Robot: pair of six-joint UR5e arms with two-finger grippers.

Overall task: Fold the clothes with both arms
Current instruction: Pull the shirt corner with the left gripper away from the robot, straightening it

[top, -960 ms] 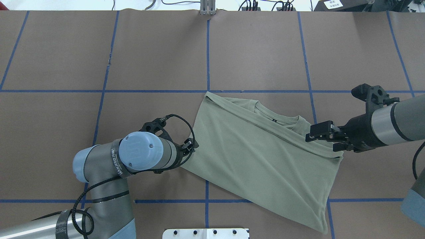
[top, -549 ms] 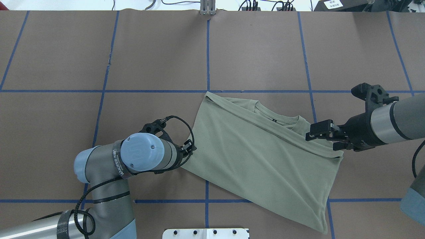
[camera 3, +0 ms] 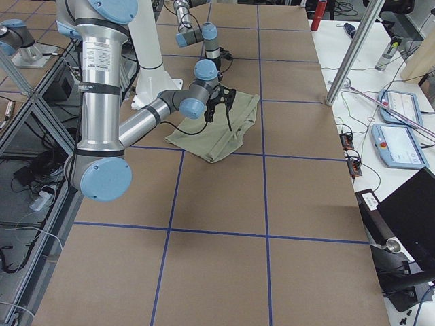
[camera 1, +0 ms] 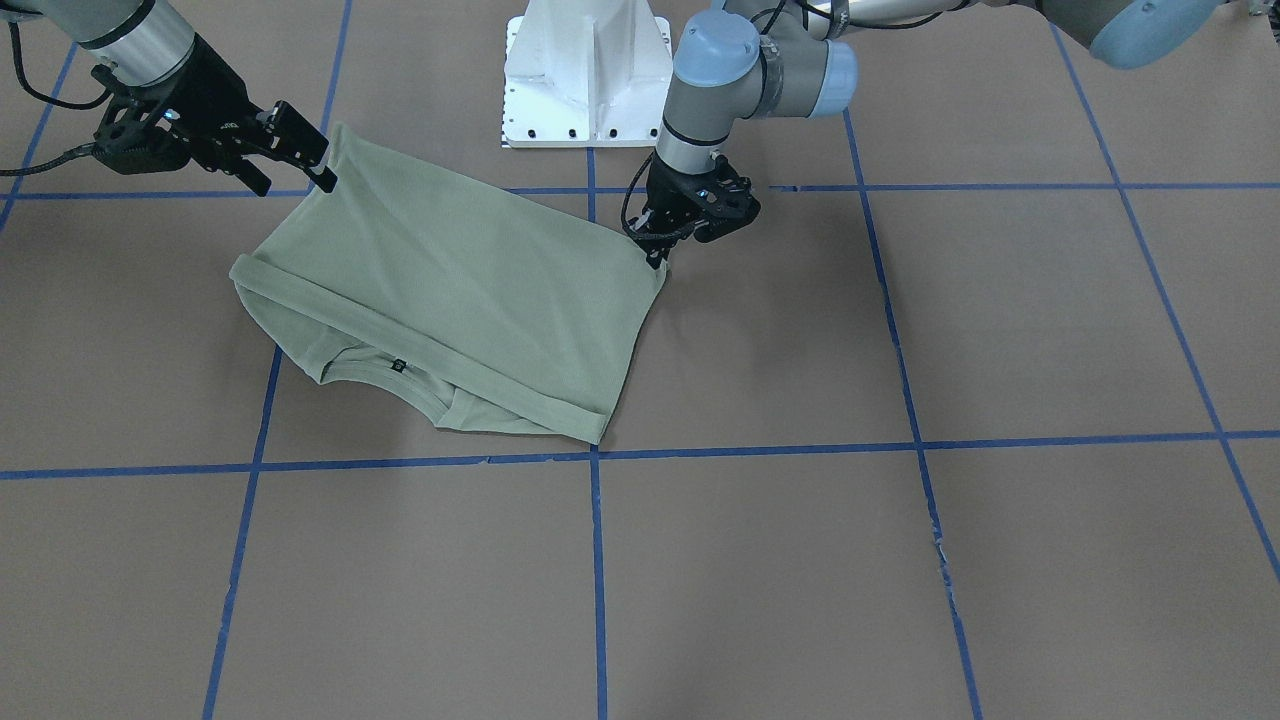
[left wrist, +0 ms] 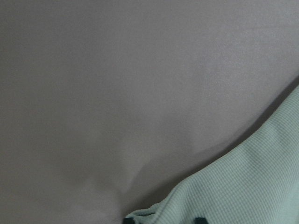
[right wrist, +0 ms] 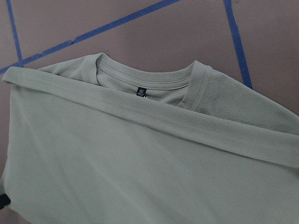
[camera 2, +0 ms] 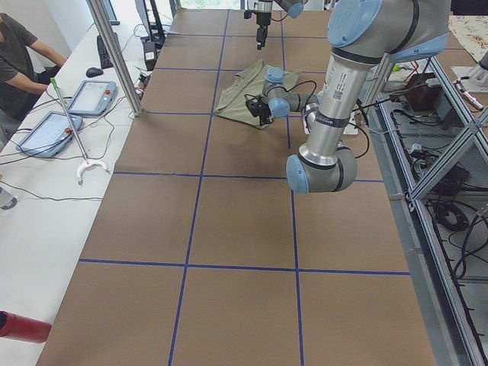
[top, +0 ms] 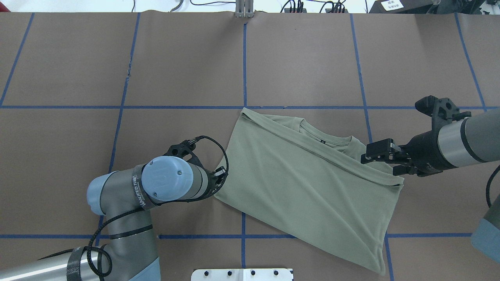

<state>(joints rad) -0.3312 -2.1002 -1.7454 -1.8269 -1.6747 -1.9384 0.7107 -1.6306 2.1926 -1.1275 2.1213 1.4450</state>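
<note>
Sage-green long-sleeved knit shirt (top: 308, 187) lies folded once on the brown papered table (top: 187, 70); more folds likely remain. Black right gripper (top: 379, 160) hovers released over its shoulder; left gripper (top: 222, 173), at a corner: cannot tell.

Lighting in the exterior views is bright, even and diffuse from above: the shirt (camera 1: 450, 290) throws only a faint, soft-edged shadow on the brown table (camera 1: 900, 550), the blue joint cap (top: 166, 177) of the left arm (top: 125, 210) carries a mild sheen, and the white strip (top: 78, 4) past the table's far edge is close to washed out. The left wrist view is dim, grey and soft, with a dark shadow band under the cloth's edge. The right wrist view is well lit and sharp enough to resolve the knit.
</note>
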